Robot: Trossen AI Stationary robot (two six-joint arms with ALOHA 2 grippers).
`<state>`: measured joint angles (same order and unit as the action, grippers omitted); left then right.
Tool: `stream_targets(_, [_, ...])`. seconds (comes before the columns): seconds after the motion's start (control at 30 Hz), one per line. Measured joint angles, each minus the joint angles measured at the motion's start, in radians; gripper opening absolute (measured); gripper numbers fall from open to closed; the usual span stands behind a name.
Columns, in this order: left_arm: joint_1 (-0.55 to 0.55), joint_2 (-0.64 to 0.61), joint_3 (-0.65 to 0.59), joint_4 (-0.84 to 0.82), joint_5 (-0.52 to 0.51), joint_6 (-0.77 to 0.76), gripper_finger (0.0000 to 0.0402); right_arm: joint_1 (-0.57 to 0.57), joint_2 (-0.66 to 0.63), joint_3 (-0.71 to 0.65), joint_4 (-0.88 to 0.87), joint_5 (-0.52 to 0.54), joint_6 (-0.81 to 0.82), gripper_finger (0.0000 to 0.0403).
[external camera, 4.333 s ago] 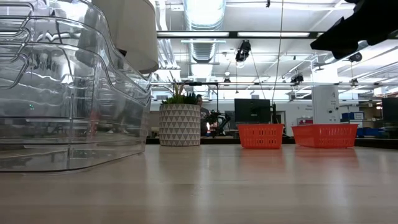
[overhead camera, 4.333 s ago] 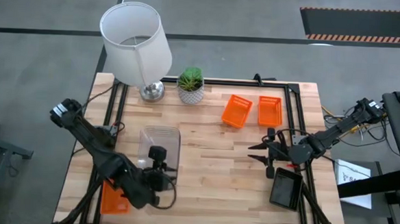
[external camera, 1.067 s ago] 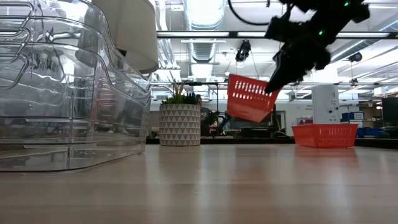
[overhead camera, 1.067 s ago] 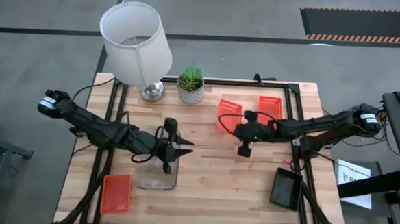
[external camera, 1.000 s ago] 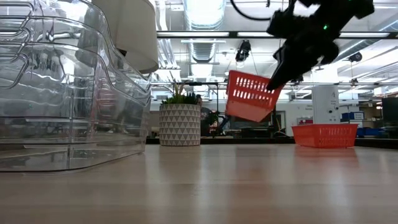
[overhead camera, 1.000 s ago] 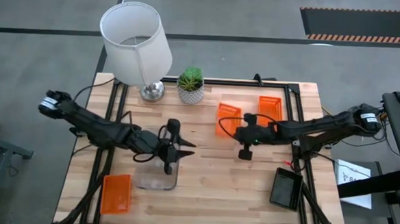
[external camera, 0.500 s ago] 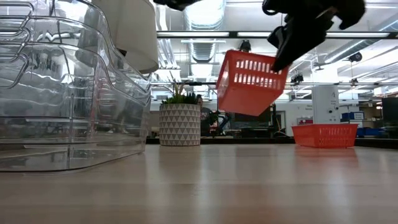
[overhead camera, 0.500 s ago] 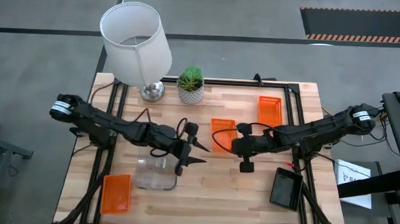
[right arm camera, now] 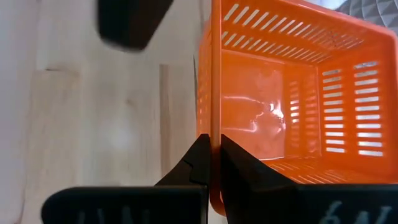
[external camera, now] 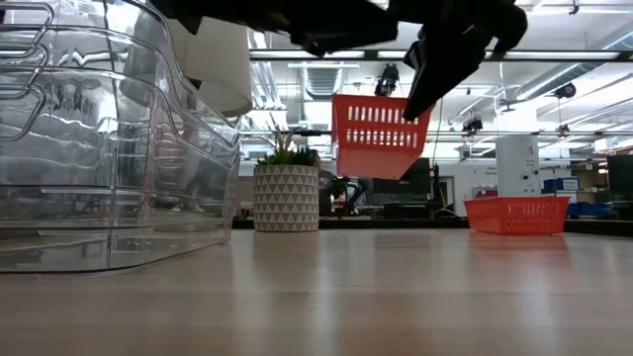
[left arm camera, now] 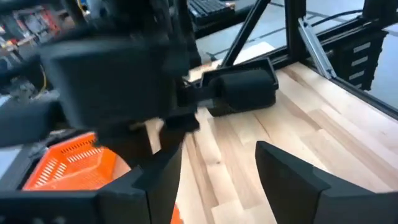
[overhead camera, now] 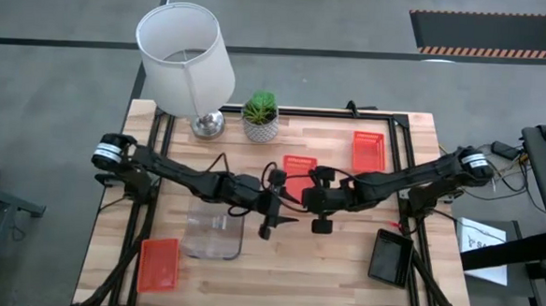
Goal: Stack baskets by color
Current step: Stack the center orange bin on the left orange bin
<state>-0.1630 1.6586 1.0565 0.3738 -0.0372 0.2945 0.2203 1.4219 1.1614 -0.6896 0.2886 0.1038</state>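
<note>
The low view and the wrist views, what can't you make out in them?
- Low view: the clear baskets fill the near side, hiding the table behind them.
- Low view: the top edge cuts off the right tool above the lifted orange basket.
- Left wrist view: the blurred right arm hides most of that basket.

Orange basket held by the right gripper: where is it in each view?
High: orange basket at table centre, between both arms.
Low: lifted above the table, upper middle.
Left wrist: probably the orange mesh at lower left.
Right wrist: fills the right, gripper on its rim.
Shared landmark: potted plant.
</note>
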Motion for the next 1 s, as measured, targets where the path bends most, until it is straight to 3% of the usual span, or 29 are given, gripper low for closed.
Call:
stream_targets(0.13, [0.008,0.009,0.0,-0.041,-0.009,-0.02,0.0179,0.0,0.009,0.023,-0.029,0.003,0.017,0.0009])
stream_targets(0.5, [0.018,0.016,-0.01,-0.053,-0.162,-0.072,0.0166,0.018,-0.032,0.015,-0.074,0.001,0.045,0.0009])
stream_targets(1.0, [0.04,0.14,0.071,-0.071,-0.163,-0.061,0.0155,0.044,-0.037,0.014,-0.101,-0.004,0.072,0.0009])
